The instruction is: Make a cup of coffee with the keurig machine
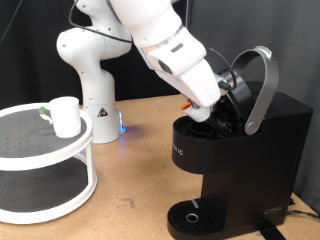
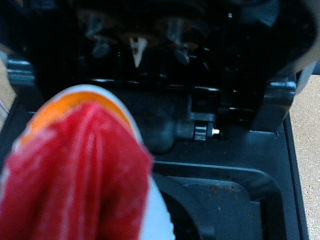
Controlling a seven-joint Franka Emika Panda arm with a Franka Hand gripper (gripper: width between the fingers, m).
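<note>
Count from my end: one keurig machine [image 1: 235, 150], one cup [image 1: 66, 115], one pod [image 2: 85, 165], one arm.

The keurig machine stands at the right of the exterior view on the wooden bench [image 1: 135, 205]. Its silver-grey lid handle [image 1: 265, 85] is swung up, so the brew chamber is open. The round drip tray [image 1: 190, 215] at its foot has no mug on it.

The cup sits at centre left of the exterior view, on the top tier of a white two-tier round rack [image 1: 40, 150], green handle toward the frame's left, well apart from the machine.

The arm reaches from the upper middle of the frame down and to the right, wrist pitched steeply. The end effector [image 1: 203, 108] is right at the mouth of the open chamber.

In the wrist view, the pod fills the lower left, blurred and very close: orange top, white body, with a red-covered finger in front of it. The dark open chamber lies behind it. The end effector's fingers are pinching the pod.
</note>
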